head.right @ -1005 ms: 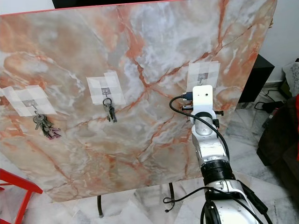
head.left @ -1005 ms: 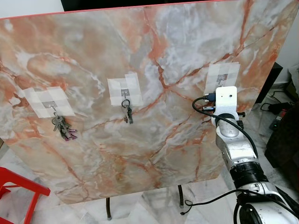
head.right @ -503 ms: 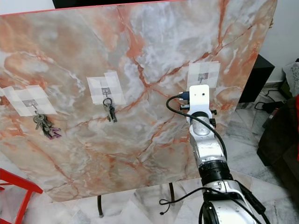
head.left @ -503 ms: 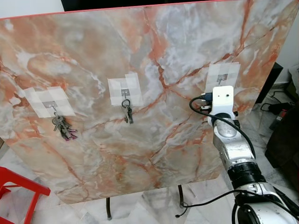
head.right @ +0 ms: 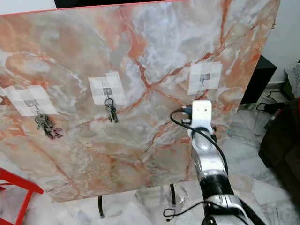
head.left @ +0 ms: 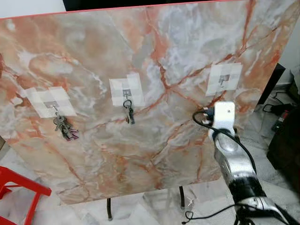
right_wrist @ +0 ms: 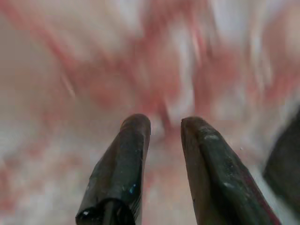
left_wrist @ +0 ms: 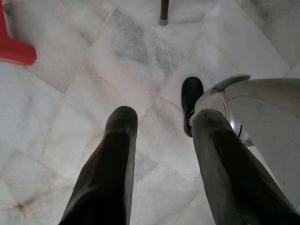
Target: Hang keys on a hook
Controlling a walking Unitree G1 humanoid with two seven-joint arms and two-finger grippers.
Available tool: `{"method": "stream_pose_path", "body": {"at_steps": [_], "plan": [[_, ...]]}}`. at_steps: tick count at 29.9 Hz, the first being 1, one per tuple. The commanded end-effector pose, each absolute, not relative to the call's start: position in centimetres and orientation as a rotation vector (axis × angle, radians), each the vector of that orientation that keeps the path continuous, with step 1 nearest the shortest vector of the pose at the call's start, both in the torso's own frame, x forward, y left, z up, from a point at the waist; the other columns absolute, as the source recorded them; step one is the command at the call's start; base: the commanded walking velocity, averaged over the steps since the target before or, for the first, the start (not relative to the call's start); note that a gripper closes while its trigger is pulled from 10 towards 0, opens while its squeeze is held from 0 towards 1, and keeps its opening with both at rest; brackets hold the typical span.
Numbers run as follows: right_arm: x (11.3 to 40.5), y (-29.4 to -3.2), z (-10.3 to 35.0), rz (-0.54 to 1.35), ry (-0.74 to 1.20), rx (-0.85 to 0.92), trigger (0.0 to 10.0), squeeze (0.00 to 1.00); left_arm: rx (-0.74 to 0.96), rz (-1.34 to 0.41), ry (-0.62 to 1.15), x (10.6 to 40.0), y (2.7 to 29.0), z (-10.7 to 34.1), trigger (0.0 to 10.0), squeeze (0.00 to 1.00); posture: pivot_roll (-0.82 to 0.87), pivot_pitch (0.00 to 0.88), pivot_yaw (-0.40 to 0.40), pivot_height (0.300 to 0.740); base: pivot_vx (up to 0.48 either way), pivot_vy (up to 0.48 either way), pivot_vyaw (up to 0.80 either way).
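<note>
2 bunches of keys already hang on the marble board, the 3rd hook is bare, and my right gripper, fingers slightly apart, holds nothing

home room | white marble floor tiles | red stool | dark sofa

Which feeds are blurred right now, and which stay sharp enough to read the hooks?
Right wrist view: heavily smeared, the marble board just pink streaks beyond the right gripper. Left eye and right eye views: mostly sharp, the right hook and the two key bunches readable, only the right arm slightly soft. Left wrist view: crisp, the left gripper over evenly lit floor tiles.
</note>
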State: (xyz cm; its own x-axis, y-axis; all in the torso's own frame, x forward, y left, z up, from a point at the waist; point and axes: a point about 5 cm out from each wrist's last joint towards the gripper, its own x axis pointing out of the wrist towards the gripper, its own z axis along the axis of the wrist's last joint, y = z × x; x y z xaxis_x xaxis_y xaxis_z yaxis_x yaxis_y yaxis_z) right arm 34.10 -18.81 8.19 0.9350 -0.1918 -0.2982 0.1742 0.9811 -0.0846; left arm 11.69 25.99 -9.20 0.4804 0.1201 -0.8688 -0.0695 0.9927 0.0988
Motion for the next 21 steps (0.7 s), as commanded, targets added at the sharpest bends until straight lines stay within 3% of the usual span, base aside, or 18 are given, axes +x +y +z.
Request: {"method": "stream_pose_path", "body": {"at_steps": [1, 9, 15, 16, 17, 18, 21], "plan": [[32.6, -19.9, 5.5, -0.224, 0.411, -0.032, 10.0, 0.0, 0.076, 0.116, 1.079, 11.4, 26.3, -9.2, 10.0, 0.0, 0.12, 0.0, 0.02, 0.74, 0.0, 0.0, 0.0], [27.4, -21.4, -1.6, -0.23, 0.677, -0.025, 10.0, 0.0, 0.067, 0.15, 1.081, 11.3, 26.2, -9.3, 10.0, 0.0, 0.12, 0.0, 0.004, 0.74, 0.0, 0.0, 0.0], [22.7, -20.3, -5.7, -0.161, 0.879, -0.025, 10.0, 0.0, 0.042, 0.193, 1.077, 11.2, 26.1, -9.4, 10.0, 0.0, 0.12, 0.0, -0.01, 0.74, 0.0, 0.0, 0.0], [20.0, -19.4, -7.5, -0.104, 0.99, -0.054, 10.0, 0.0, 0.03, 0.217, 1.075, 11.1, 26.1, -9.4, 10.0, 0.0, 0.12, 0.0, -0.015, 0.74, 0.0, 0.0, 0.0], [20.0, -19.4, -7.5, -0.104, 0.99, -0.054, 10.0, 0.0, 0.03, 0.217, 1.075, 11.1, 26.1, -9.4, 10.0, 0.0, 0.12, 0.0, -0.015, 0.74, 0.0, 0.0, 0.0], [18.3, -19.1, -8.5, -0.089, 1.063, -0.06, 10.0, 0.0, 0.025, 0.223, 1.072, 11.1, 26.0, -9.4, 10.0, 0.0, 0.13, 0.0, -0.023, 0.74, 0.0, 0.0, 0.0], [17.3, -19.2, -8.9, -0.106, 1.103, -0.052, 10.0, 0.0, 0.025, 0.221, 1.073, 11.1, 25.9, -9.5, 10.0, 0.0, 0.14, 0.0, -0.03, 0.74, 0.0, 0.0, 0.0]]}}
